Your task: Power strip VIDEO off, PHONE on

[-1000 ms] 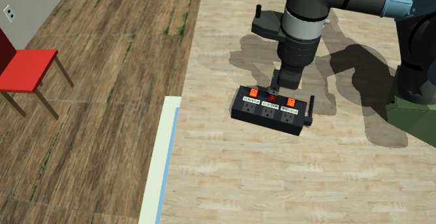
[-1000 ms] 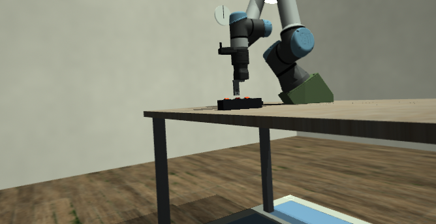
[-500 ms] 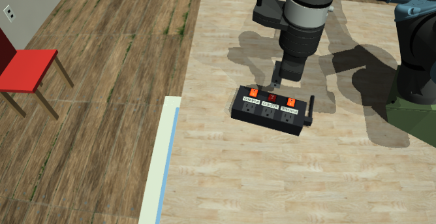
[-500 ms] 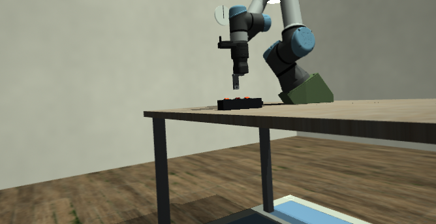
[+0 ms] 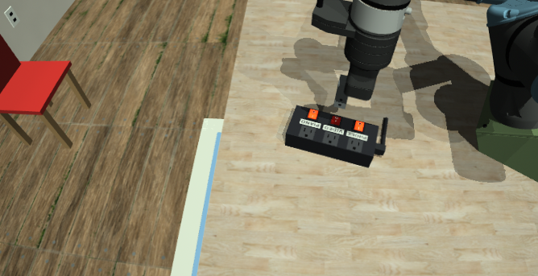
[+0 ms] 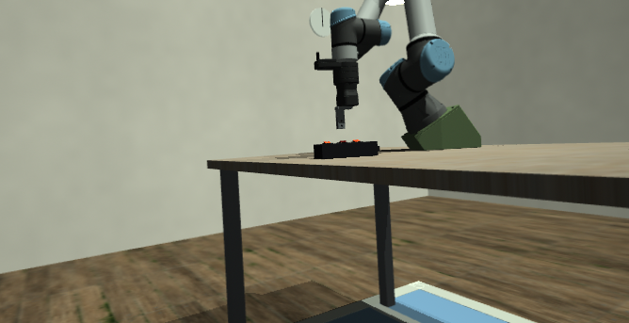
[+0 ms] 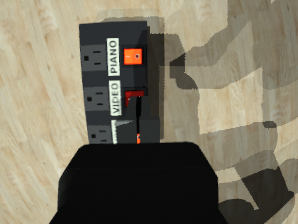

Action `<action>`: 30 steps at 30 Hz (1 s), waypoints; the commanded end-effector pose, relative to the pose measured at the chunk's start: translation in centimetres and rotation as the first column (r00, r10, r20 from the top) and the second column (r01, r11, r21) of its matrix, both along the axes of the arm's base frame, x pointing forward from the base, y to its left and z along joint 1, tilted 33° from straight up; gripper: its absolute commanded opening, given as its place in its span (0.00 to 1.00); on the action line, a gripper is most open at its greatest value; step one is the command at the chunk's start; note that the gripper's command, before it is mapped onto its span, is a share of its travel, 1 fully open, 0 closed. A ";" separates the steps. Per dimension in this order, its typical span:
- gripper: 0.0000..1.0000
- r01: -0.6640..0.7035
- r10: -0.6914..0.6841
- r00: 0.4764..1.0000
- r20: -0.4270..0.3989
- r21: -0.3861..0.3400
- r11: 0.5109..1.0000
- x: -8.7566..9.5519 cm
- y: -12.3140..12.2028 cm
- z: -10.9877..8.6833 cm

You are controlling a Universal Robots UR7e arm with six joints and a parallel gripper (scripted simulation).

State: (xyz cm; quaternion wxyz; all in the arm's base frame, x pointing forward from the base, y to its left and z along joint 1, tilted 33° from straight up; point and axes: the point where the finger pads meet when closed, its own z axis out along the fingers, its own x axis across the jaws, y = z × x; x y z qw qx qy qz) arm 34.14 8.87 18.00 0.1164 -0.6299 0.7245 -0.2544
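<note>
The black power strip (image 5: 334, 140) (image 6: 346, 150) (image 7: 97, 83) lies flat and right way up on the wooden table (image 5: 322, 215) (image 6: 424, 167). Its PIANO switch (image 5: 312, 113) (image 7: 133, 56) glows bright orange. The VIDEO switch (image 5: 335, 120) (image 7: 135, 95) in the middle is dark red. The PHONE switch (image 5: 358, 125) glows bright orange; in the wrist view it is mostly hidden under the gripper body. My gripper (image 5: 341, 103) (image 6: 340, 124) (image 7: 139, 107) hangs a little above the strip, over the VIDEO switch, with its fingers together and nothing between them.
The strip's black plug stub (image 5: 383, 134) lies flat at its right end. The green robot base (image 5: 507, 142) (image 6: 443, 131) stands at the table's right. A red chair (image 5: 32, 86) and a pale mat with a blue stripe (image 5: 199, 195) are on the floor to the left.
</note>
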 end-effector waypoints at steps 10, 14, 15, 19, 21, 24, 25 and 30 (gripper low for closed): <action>1.00 0.000 0.000 1.000 0.001 0.000 1.000 -0.8 0.4 1.4; 1.00 0.000 0.000 1.000 0.001 0.000 1.000 -1.2 0.5 2.1; 1.00 0.000 0.000 1.000 0.001 0.000 1.000 -1.4 0.6 2.4; 1.00 0.000 0.000 1.000 0.001 0.000 1.000 -2.4 1.1 4.2; 1.00 0.000 0.000 1.000 0.001 0.000 1.000 -2.9 1.3 5.1; 1.00 0.000 0.000 1.000 0.001 0.000 1.000 -3.7 1.7 6.4; 1.00 0.000 0.000 1.000 0.001 0.000 1.000 -3.9 1.8 6.7; 1.00 0.000 0.000 1.000 0.001 0.000 1.000 -4.4 2.0 7.7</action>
